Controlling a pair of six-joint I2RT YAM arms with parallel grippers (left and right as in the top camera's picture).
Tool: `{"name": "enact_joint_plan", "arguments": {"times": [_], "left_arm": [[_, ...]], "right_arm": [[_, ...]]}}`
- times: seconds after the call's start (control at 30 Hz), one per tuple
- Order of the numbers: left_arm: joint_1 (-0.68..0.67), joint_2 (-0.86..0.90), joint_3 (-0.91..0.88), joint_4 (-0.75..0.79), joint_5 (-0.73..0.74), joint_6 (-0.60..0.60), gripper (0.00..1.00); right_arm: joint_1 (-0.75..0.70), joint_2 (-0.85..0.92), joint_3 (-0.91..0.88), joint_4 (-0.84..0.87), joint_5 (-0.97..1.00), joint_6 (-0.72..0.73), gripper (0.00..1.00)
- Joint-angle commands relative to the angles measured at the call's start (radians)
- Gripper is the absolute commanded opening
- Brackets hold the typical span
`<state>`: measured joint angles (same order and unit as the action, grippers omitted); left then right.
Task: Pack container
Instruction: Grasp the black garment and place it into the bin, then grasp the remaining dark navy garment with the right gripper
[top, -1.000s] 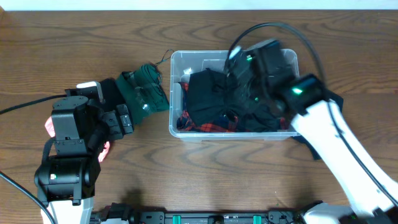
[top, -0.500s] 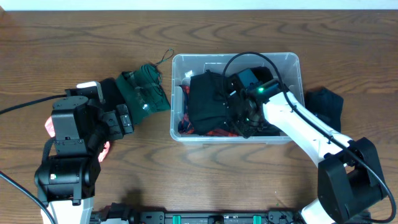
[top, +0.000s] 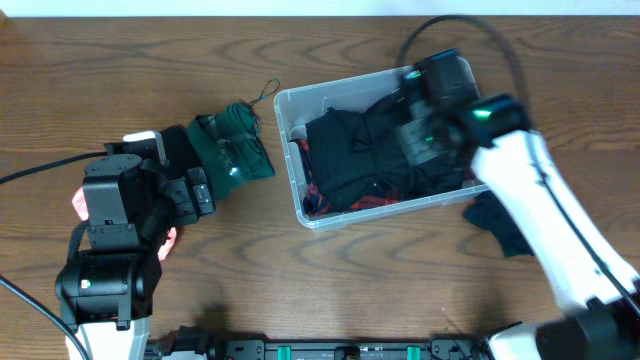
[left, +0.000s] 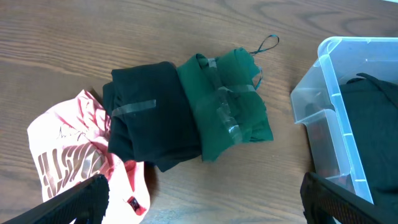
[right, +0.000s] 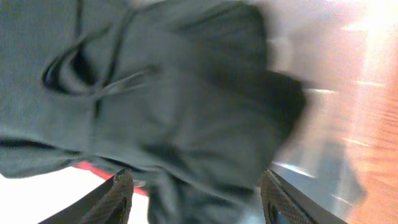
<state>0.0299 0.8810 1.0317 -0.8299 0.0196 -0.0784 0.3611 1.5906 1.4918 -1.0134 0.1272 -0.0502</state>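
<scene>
Dark wood-grain table (top: 330, 300), white wall strip along the far edge.

Container (top: 292, 150) sits right of centre, skewed to the table edge. It is full of black clothes (top: 350, 160), with red plaid (top: 372, 204) showing along the near wall.

Right gripper (right: 196, 199) is over the container's right end. It is blurred in the overhead view. The wrist view shows the fingers (right: 117, 198) well apart above the dark fabric, pinching nothing, so the jaws are parted.

Left gripper (left: 205, 208) hangs over the pile left of the container, spread wide with nothing between the fingertips.

The pile, from the container outward:
- Dark green cloth (left: 227, 106) with clear tape strips and a thin cord loop (left: 267, 42) at its far corner. It lies near the container but apart from it.
- Black folded cloth (left: 149, 118), also taped, touching the green one.
- Pink cloth (left: 68, 155) with white print, lettering too crumpled to read.

Another black garment (top: 500, 225) lies on the table just beside the container's near right corner.

No brand or label text is legible anywhere.
</scene>
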Motion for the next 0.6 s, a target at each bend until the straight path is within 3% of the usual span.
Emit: {"name": "enact_joint_plan", "arguments": {"times": [0.0,0.13,0.3,0.57], "left_arm": [[-0.003,0.000,0.020,0.001,-0.001,-0.008,0.98],[-0.003,0.000,0.019,0.000,-0.001,-0.008,0.98],[-0.003,0.000,0.020,0.000,-0.001,-0.008,0.98],[-0.003,0.000,0.020,0.000,-0.001,-0.008,0.98]], "right_arm": [[-0.113,-0.089,0.021,-0.019,0.035,0.102,0.64],[-0.304,-0.111,0.011,-0.087,0.014,0.224,0.68],[-0.523,-0.111,-0.104,-0.100,-0.130,0.229,0.68],[-0.695,-0.111,-0.433,0.100,-0.157,0.232,0.68]]}}
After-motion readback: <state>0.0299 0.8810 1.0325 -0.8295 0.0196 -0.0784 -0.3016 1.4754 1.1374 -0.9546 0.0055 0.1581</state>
